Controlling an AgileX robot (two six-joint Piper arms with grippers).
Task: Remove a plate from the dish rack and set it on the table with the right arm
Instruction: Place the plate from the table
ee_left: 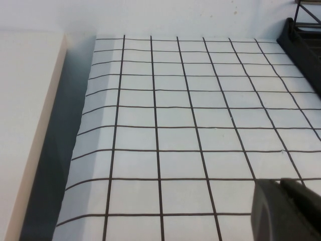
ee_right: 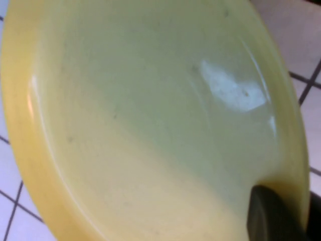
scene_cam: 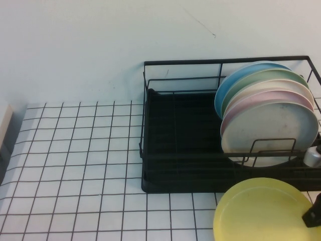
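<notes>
Nearest the camera, the pale-yellow plate [scene_cam: 263, 211] sat just in front of the dish rack [scene_cam: 170, 145], its rim pinched in the nearly closed right pincer [scene_cam: 312, 217]. Whether it lay flat on the tabletop [scene_cam: 75, 165] was unclear; releasing early could drop it. Left pincer [ee_left: 286, 211]: cannot tell, parked far from the rack.

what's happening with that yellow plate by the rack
The right gripper, at the table's near right corner, has its jaws closed on the rim of the pale-yellow plate. The plate is already out of the dish rack and sits in front of it over the table; whether it is fully resting there cannot be told. Several other plates stand upright in the rack. The left gripper is parked over bare table on the left, holding nothing.
</notes>
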